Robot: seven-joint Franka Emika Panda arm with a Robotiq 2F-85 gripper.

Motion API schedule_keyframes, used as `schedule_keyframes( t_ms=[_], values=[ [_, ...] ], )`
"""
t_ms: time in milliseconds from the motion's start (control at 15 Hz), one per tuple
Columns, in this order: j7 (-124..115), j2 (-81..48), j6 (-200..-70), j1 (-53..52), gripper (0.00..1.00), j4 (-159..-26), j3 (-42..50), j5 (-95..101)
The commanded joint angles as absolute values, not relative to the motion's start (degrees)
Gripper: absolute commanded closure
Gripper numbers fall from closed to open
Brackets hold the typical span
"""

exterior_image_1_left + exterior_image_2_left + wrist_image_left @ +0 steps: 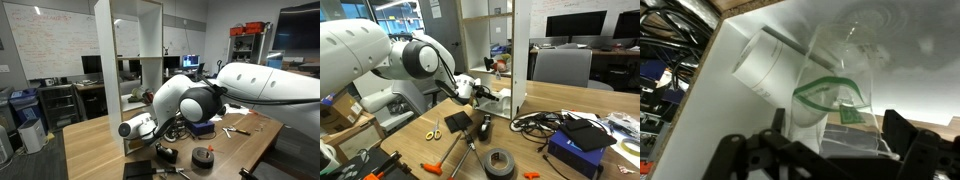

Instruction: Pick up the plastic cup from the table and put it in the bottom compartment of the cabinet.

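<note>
Our gripper is open, with the clear plastic cup (836, 88) with its green logo between both fingers in the wrist view. We are facing a white cabinet (910, 80) wall, with a white cylinder (762, 62) just beside the cup. In both exterior views we are reaching the arm (420, 55) low toward the cabinet's foot, though we cannot tell whether the cup is sitting inside the bottom compartment.

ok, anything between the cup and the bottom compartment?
Yes, possibly: in the wrist view a white cylinder lies tilted right behind the plastic cup, against the white cabinet. Whether it blocks the compartment is unclear.
</note>
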State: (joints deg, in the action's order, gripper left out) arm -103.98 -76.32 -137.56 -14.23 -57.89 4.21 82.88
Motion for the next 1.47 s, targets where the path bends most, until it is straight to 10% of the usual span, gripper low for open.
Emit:
schedule_keyframes(
  t_ms=[0, 1400],
  values=[
    [-101.38, -76.84, -136.05, -14.06, 0.00, -56.20, 3.49, 81.47],
    [-91.21, -44.26, -131.50, -14.29, 0.00, -94.38, -3.76, 67.44]
  ],
)
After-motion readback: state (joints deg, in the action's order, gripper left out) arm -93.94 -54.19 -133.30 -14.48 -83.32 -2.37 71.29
